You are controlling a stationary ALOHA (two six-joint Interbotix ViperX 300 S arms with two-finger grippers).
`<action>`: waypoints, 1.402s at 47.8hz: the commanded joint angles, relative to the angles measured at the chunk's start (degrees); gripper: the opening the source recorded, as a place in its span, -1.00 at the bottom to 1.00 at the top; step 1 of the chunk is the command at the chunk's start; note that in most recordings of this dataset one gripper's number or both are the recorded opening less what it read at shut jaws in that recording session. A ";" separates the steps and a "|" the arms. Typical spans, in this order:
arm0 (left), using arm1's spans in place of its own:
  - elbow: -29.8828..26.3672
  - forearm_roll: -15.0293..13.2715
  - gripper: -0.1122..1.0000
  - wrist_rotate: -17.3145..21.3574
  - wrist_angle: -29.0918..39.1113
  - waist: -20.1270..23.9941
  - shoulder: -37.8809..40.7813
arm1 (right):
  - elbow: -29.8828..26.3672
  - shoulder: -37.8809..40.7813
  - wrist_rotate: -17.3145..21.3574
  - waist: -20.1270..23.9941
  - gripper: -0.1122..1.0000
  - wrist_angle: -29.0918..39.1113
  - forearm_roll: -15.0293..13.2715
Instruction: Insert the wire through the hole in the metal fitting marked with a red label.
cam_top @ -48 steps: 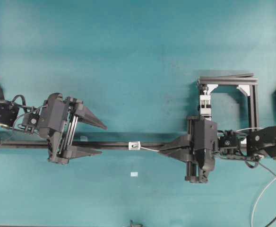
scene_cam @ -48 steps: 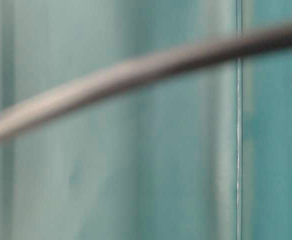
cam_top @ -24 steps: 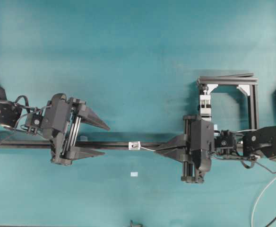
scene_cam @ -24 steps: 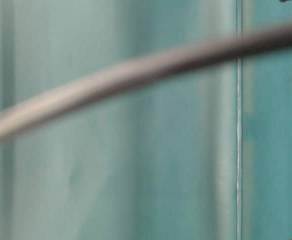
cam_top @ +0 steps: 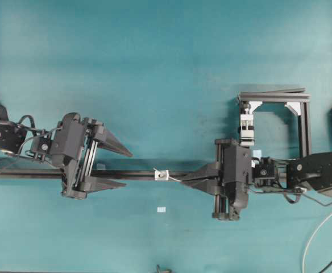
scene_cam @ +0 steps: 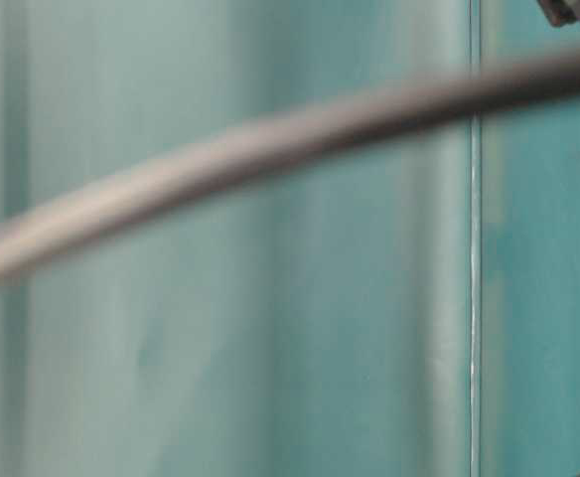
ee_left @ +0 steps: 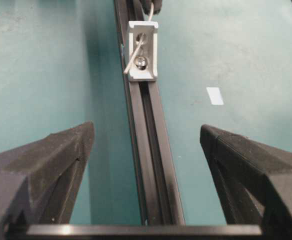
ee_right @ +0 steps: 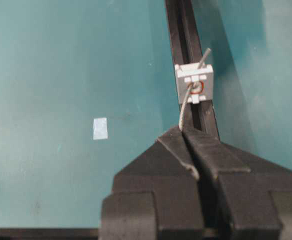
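my right gripper (cam_top: 183, 177) has crept left along the black rail (cam_top: 132, 173) since a second ago, closing on the metal fitting (cam_top: 162, 174), and the wire (ee_right: 185, 106) has gone with it: in the overhead view a short pale tip now pokes out on the fitting's left side, where earlier there was none. my left gripper (cam_top: 124, 168) has edged a touch rightward and otherwise sits as it did.

i read that as the wire already being through the hole (ee_right: 197, 88) (the red ring around it shows in my right wrist view, with the wire entering there and a stub rising past the far edge of the block). my left wrist view agrees: the wire end slants across the near face of the fitting (ee_left: 142, 50). so the threading looks done in its first part, with more length left to feed.

my right fingers (ee_right: 206, 150) are pressed together, pinching the wire just short of the fitting, tips pointing left along the rail. my left fingers (ee_left: 66, 150) are spread wide, astride the rail and well apart from the fitting, holding nothing, facing right toward the emerging tip.
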 commanded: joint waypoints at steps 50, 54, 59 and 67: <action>-5.10 -0.09 -0.04 -0.35 4.57 0.09 0.18 | -2.99 0.35 -2.02 -0.79 -0.82 0.26 -0.09; -6.33 -0.09 -0.04 -1.49 6.15 0.18 0.62 | -2.90 0.35 -2.11 -0.79 -0.82 0.26 -0.09; -7.73 -0.09 -0.04 -3.25 8.09 0.26 0.70 | -2.90 0.35 -2.11 -0.79 -0.81 0.26 -0.09; -9.40 0.00 -0.04 -3.78 9.49 0.53 0.70 | -2.81 0.35 -2.11 -0.79 -0.82 0.26 -0.09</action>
